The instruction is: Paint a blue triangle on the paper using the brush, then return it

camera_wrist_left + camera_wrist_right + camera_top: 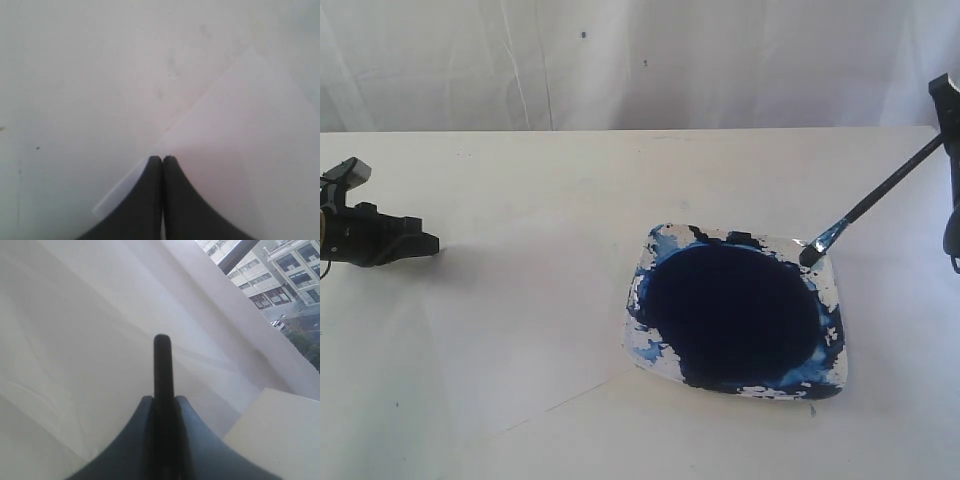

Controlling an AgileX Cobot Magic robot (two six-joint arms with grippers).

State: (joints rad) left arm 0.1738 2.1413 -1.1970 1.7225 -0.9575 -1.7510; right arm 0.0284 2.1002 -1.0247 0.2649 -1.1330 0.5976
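Note:
The brush (880, 195) slants down from my right gripper (946, 140) at the right edge of the exterior view. Its blue-stained tip (812, 254) touches the far right corner of the paint dish (654, 352). In the right wrist view the gripper (162, 399) is shut on the black handle (162, 360), which sticks out past the jaws. My left gripper (430, 243) lies low at the table's left, shut and empty. In the left wrist view its tips (162, 158) sit over a corner of the white paper (240, 150). The blue triangle is not painted yet.
The square dish holds a large dark navy paint pool (735, 310). A white curtain (620, 60) hangs behind the white table (540, 190). A window with buildings beyond (280, 270) shows in the right wrist view.

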